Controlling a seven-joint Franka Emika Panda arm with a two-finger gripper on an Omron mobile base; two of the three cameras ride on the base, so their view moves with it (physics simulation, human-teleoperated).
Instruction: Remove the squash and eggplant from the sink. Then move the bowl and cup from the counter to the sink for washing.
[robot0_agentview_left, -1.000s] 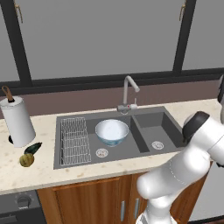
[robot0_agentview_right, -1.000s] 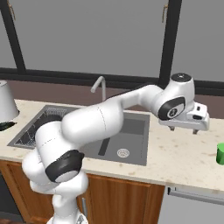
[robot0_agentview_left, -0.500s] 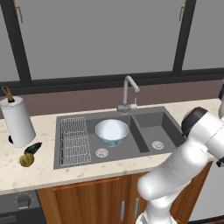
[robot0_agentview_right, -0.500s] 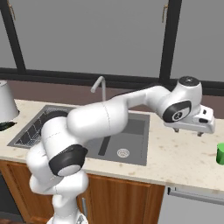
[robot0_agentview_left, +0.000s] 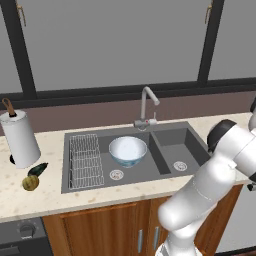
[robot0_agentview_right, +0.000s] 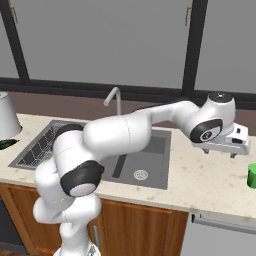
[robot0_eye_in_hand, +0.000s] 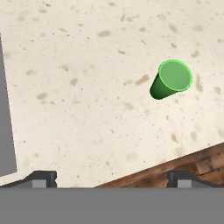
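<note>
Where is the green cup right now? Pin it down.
The cup stands upright on the beige counter, right of the sink and near the counter's front edge. In the right base view it sits at the far right, beyond the open gripper.

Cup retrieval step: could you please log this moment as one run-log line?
stage: reaching for cup | pincer: open, empty, above counter | bowl: in sink | squash, eggplant: on counter
</note>
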